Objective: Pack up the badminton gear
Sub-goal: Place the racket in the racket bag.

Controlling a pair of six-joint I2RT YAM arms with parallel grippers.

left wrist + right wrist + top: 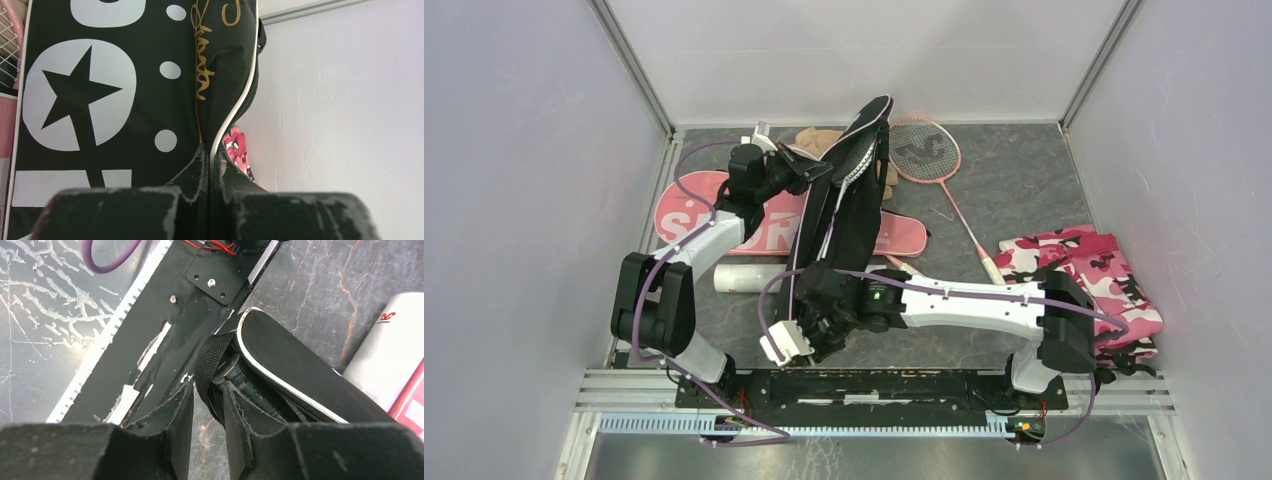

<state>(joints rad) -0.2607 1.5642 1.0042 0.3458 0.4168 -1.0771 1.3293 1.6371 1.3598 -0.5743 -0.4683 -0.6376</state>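
My left gripper [809, 172] is shut on the white-piped edge of the black cover [844, 215] and holds its head end up off the table; the pinch shows in the left wrist view [211, 150]. A racket head [854, 158] shows in the cover's opening. My right gripper [809, 335] is at the cover's narrow end [295, 365]. Its jaws stand slightly apart, with the black strap loop [210, 357] and a handle butt [230, 371] at the fingertips [185, 400]. The pink cover [764, 228] lies flat under the left arm. A pink racket [924, 152] and the white tube [744, 278] lie on the table.
Pink camouflage cloth [1084, 280] lies at the right beside the right arm's base. Tan cloth [817, 140] lies at the back behind the black cover. White walls enclose the table on three sides. The black base rail [175, 335] runs along the near edge.
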